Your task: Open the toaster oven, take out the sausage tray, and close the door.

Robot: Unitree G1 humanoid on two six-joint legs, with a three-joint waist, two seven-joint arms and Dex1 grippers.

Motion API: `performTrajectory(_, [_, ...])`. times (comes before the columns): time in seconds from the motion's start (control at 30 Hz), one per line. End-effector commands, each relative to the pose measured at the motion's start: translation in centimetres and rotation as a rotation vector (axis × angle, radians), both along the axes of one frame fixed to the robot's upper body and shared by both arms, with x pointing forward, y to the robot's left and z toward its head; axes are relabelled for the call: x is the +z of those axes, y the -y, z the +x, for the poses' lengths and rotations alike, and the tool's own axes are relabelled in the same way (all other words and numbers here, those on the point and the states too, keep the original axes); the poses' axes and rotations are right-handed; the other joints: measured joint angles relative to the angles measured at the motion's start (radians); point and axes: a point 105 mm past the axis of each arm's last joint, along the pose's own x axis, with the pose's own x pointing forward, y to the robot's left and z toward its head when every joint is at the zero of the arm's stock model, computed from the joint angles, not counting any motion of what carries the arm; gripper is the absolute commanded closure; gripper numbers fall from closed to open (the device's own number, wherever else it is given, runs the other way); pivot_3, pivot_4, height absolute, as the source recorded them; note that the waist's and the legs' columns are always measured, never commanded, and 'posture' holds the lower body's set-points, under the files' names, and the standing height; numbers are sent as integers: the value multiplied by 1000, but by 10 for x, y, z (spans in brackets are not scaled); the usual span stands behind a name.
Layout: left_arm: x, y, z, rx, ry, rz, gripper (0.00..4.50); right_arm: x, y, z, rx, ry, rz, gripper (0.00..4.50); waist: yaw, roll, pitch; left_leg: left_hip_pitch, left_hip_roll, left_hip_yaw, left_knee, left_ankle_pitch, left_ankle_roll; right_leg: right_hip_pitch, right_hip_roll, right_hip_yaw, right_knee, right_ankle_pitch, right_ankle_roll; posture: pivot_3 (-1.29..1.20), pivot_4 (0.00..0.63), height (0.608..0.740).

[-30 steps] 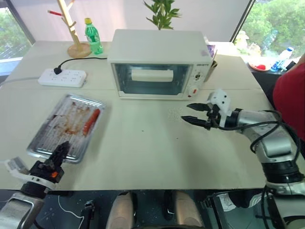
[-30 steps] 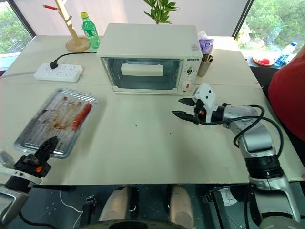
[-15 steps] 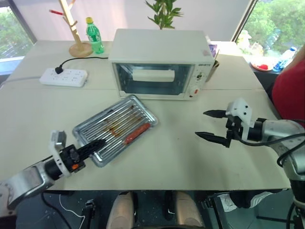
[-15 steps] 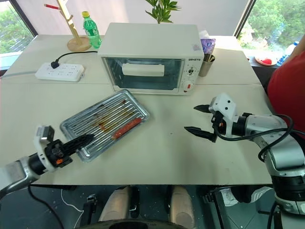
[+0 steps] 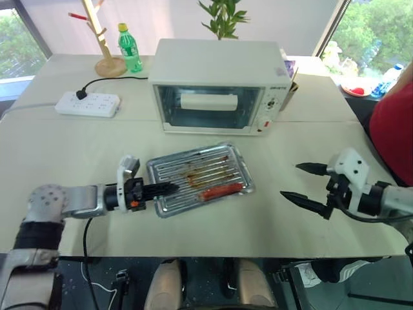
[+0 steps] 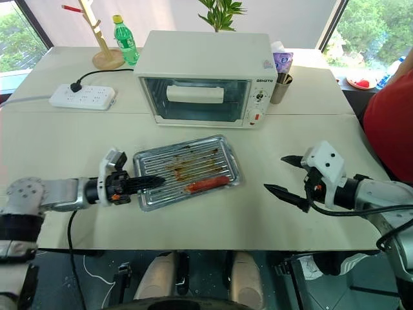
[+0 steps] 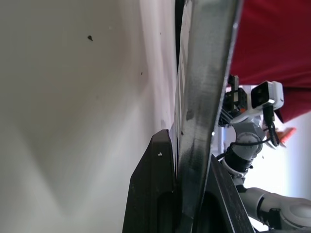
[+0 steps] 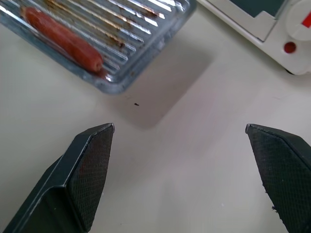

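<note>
- The sausage tray is sitting out of the oven, in front of the toaster oven and near the middle of the worktop, with the one red sausage lying along its near right side.
- I am gripping the tray's left rim with my left end effector; in the left wrist view the two black fingers are pinching the thin metal edge between them.
- In the right wrist view the tray is casting a shadow on the worktop, so I judge its right end is lifted a little rather than resting flat, but I cannot be sure.
- The door is looking shut, upright against the oven front, with its white bar handle across the glass.
- My right end effector is hovering to the right of the tray, well apart from it, fingers spread wide and holding nothing.
- Step in hand, as I read it: the tray is already out and the door appears closed, so I am placing the tray in front of the oven.
- Next I am expecting to settle the tray flat, loosen the left pinch and draw the arm off to the left without dragging the rim.
- Behind on the far left are a power strip, a green bottle and a wooden stand; a person's red sleeve is at the right edge.
</note>
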Motion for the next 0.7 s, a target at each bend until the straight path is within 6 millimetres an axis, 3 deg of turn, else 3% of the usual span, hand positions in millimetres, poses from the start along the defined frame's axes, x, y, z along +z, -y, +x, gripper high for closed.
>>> performTrajectory(0.03, [-2, 7, 7, -47, 9, 16, 4500, 10, -1, -5, -17, 51, 2, 52, 3, 0, 0, 0, 0, 0, 0, 0, 0, 0, 0, 0, 0, 0, 0, 0, 150, 722])
performTrajectory(0.33, [-10, 15, 24, -92, 33, 78, 4500, 8, -2, -9, -45, 62, 6, 52, 11, 0, 0, 0, 0, -1, 0, 0, 0, 0, 0, 0, 0, 0, 0, 0, 150, 722])
performTrajectory(0.43, [-11, 14, 25, -97, 37, 86, 3461, 8, -2, -8, -48, 65, 11, 0, 10, 0, 0, 0, 0, -1, 0, 0, 0, 0, 0, 0, 0, 0, 0, 0, 150, 722])
performTrajectory(0.67, [-14, -2, 31, -47, 58, 132, 57, 8, -3, -4, -40, 66, 13, 0, 9, 0, 0, 0, 0, -1, 0, 0, 0, 0, 0, 0, 0, 0, 0, 0, 150, 722])
performTrajectory(0.7, [-14, -8, 31, -28, 68, 148, 57, 8, -4, -3, -35, 66, 13, 0, 9, 0, -1, 1, 0, -1, 0, 0, 0, 1, 0, 0, 0, 0, 0, 0, 150, 722])
